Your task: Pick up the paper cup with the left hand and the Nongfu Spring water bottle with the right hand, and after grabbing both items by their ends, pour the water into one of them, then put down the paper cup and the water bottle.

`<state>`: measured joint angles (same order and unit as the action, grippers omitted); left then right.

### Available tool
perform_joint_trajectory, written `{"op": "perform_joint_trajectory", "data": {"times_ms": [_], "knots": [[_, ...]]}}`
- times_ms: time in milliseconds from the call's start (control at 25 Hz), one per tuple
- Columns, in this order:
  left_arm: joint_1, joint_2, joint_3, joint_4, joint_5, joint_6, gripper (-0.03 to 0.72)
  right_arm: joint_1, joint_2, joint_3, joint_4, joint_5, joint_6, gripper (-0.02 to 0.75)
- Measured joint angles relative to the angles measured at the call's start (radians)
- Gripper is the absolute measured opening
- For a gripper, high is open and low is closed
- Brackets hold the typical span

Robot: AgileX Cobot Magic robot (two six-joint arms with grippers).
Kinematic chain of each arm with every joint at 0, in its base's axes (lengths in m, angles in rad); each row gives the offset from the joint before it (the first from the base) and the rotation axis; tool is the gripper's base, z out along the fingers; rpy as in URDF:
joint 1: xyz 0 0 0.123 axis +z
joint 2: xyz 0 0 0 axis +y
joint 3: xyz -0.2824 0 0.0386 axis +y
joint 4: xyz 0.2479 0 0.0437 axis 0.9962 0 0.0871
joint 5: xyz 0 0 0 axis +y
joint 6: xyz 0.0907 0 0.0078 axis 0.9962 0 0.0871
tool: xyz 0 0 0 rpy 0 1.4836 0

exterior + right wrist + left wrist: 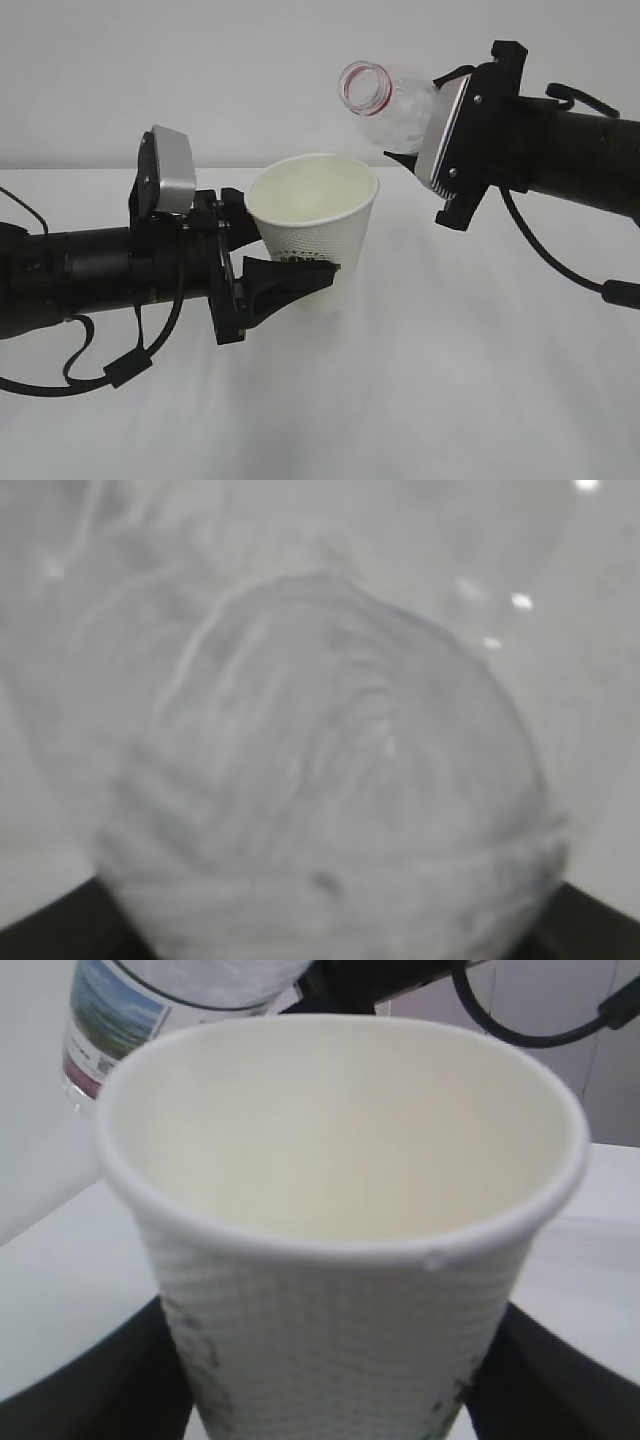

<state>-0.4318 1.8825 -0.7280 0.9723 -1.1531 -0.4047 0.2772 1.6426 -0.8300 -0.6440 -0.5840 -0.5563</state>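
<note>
White paper cup (pixel 313 228) clamped by left hand (pixel 285 268); Nongfu Spring water bottle (pixel 388 101) gripped by right hand (pixel 425 150): tip mouth lower, centred over rim, cup level.

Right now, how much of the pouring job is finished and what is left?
Both pickups look done: the left gripper holds the paper cup and the right gripper holds the bottle. The bottle is tipped above the cup, but no stream shows and the cup looks dry inside. Pouring and putting both down remain.
</note>
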Motion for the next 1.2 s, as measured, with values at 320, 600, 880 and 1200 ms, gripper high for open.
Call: {"op": "perform_joint_trajectory", "data": {"times_ms": [320,600,880,1200], "knots": [[0.0,0.0,0.0,0.043,0.0,0.0,0.547,0.0,0.0,0.0,-0.002,0.0,-0.058,0.461],[0.0,0.0,0.0,0.08,0.0,0.0,0.546,0.0,0.0,0.0,-0.002,0.0,-0.087,0.461],[0.0,0.0,0.0,0.119,0.0,-0.015,0.546,0.0,0.0,0.0,-0.002,0.0,-0.137,0.461],[0.0,0.0,0.0,0.129,0.0,-0.027,0.546,0.0,0.0,0.0,-0.002,0.0,-0.19,0.461]]}}
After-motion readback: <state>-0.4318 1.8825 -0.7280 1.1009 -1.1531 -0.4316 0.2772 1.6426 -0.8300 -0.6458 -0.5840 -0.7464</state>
